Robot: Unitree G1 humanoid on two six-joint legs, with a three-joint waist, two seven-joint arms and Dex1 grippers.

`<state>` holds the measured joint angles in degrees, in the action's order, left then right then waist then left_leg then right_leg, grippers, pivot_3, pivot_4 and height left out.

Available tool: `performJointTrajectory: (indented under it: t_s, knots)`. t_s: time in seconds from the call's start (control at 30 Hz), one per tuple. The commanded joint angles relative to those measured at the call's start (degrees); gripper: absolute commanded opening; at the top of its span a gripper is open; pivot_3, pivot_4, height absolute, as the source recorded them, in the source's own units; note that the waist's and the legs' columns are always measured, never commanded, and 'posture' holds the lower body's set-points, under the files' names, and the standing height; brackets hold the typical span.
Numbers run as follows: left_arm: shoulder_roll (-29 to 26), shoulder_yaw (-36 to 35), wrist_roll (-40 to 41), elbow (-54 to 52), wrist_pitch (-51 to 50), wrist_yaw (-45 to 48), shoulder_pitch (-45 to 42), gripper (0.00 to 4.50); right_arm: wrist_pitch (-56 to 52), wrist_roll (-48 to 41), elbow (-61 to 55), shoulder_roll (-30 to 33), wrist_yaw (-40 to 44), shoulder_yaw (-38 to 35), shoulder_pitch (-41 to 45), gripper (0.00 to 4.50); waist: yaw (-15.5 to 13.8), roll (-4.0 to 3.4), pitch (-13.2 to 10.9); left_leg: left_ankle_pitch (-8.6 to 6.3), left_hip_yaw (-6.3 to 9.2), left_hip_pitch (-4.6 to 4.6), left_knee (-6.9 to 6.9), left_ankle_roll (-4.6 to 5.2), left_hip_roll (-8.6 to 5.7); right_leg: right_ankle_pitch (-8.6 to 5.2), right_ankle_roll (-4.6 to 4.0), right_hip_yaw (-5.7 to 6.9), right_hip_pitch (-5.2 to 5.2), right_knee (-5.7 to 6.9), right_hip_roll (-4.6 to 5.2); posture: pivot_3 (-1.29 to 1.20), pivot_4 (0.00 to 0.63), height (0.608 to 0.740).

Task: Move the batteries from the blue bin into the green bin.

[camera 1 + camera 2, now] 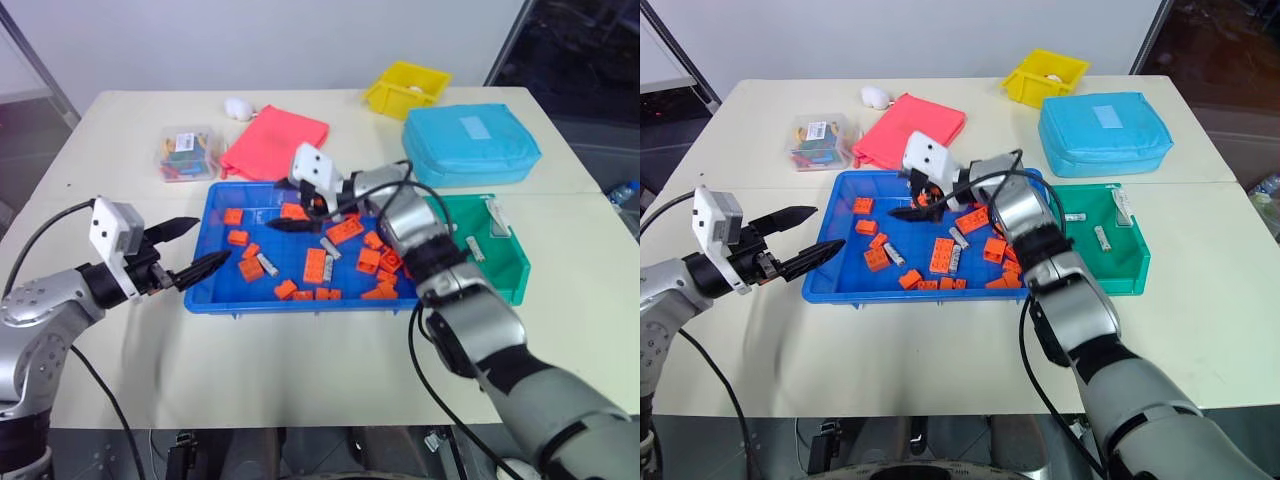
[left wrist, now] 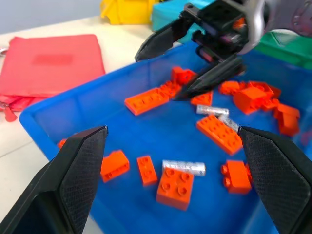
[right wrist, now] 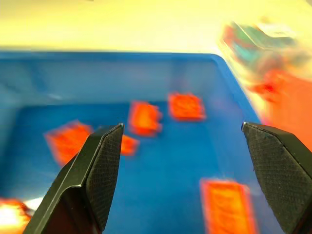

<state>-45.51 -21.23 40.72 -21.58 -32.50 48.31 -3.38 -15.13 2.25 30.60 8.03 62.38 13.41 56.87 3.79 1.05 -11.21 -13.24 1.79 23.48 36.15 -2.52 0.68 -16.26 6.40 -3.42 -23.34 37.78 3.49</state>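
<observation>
The blue bin (image 1: 300,302) sits mid-table and holds several silvery batteries (image 1: 267,264) (image 2: 183,167) scattered among orange bricks (image 1: 315,265). To its right stands the green bin (image 1: 505,262), where a few batteries (image 1: 475,248) lie. My right gripper (image 1: 290,212) hovers over the far left part of the blue bin, pointing left; it is open with nothing between its fingers (image 3: 105,165). Just outside the blue bin's left wall, my left gripper (image 1: 212,240) is open and empty and aims into the bin.
Behind the bins lie a red pouch (image 1: 275,140), a light-blue zippered case (image 1: 470,145), a small yellow bin (image 1: 405,88), a clear box of coloured pieces (image 1: 187,152) and a white object (image 1: 238,107). Bare table stretches along the front edge.
</observation>
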Motion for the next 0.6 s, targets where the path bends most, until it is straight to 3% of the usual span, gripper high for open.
performJointTrajectory:
  t_s: [0.03,0.27,0.6]
  knots:
    - [-2.02,-1.72,0.66,-0.80,-0.24,1.77,0.25,4.50,-6.56,-1.57,-10.32,0.73,-0.10,1.64,-3.27,3.97,0.07,0.00,0.00,0.00,-0.02,0.00,0.01,0.00,-0.01,0.00,0.00,0.00,0.01,-0.01,0.02,0.00,0.150,0.740]
    - [-3.57,-3.21,0.57,-0.99,-0.50,2.35,0.78,4.50,-12.09,-1.35,-16.16,-0.33,-2.67,6.19,-9.12,3.97,0.20,0.00,0.00,0.01,-0.07,-0.01,0.02,-0.01,0.02,-0.02,-0.04,0.00,-0.03,0.00,-0.07,0.00,0.150,0.740]
    - [-2.18,-4.05,0.97,-2.86,-0.43,1.08,3.00,4.50,-9.10,-0.30,-6.03,-3.74,-6.57,9.26,-7.02,3.97,0.13,0.01,0.00,0.01,-0.07,-0.01,0.03,-0.02,0.02,-0.03,-0.05,0.01,-0.03,0.00,-0.04,0.00,0.150,0.740]
